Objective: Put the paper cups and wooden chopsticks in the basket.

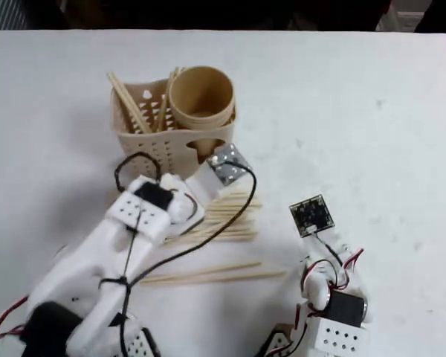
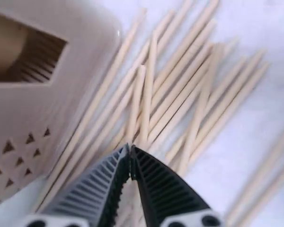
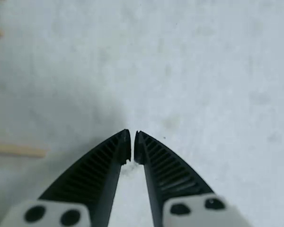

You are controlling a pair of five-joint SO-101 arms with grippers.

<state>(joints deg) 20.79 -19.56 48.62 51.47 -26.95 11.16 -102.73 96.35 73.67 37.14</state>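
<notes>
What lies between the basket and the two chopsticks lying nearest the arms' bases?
In the high view, a loose pile of chopsticks, partly hidden under the left arm.

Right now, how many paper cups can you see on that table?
1: a paper cup stands upright inside the basket, beside some chopsticks. More cups may be nested inside it; I cannot tell.

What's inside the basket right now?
The basket holds a paper cup on one side and a few wooden chopsticks leaning beside it. The cup hides the basket's floor, and whether more cups sit nested under it is unclear.
</notes>
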